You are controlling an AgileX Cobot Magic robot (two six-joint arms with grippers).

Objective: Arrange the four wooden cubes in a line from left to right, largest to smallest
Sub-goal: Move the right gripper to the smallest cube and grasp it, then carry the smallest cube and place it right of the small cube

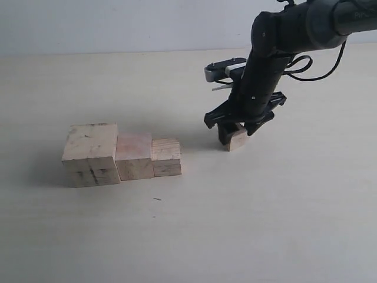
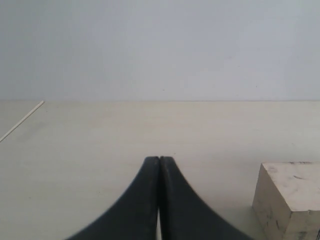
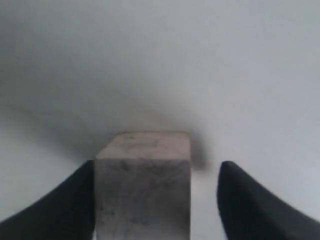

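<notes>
Right claw (image 1: 235, 131) is down over the smallest pale unpainted wood cube (image 1: 238, 140), jaws spread around it. The wrist cam shows one finger (image 3: 65, 215) against the cube's side and the other clear of it. Not pinching yet. The cube sits flat on the pale table (image 1: 265, 224).

Risks as I see them:
- Off-centre straddle. On closing, the free finger would shove or twist the cube before both pads bite, and a cube this small could pop out.
- The cube looks yawed relative to the row. Gripped like that, it would land skewed.
- The slot is the open end of the row, just beside the small pale wood cube (image 1: 166, 157). Spread fingers coming down there could clip it and break the line.

Around: the large scuffed pale wood cube (image 1: 91, 154), the mid-size pale wood cube (image 1: 134, 156) and the small one sit touching in a row toward the table's left edge, biggest nearest that edge. The smallest cube is well apart from them, closer to the far edge. Between them is bare table, nothing in the way.

Left claw (image 2: 159, 162) is pressed together, empty, raised near the scuffed cube, and out of the exterior view.
</notes>
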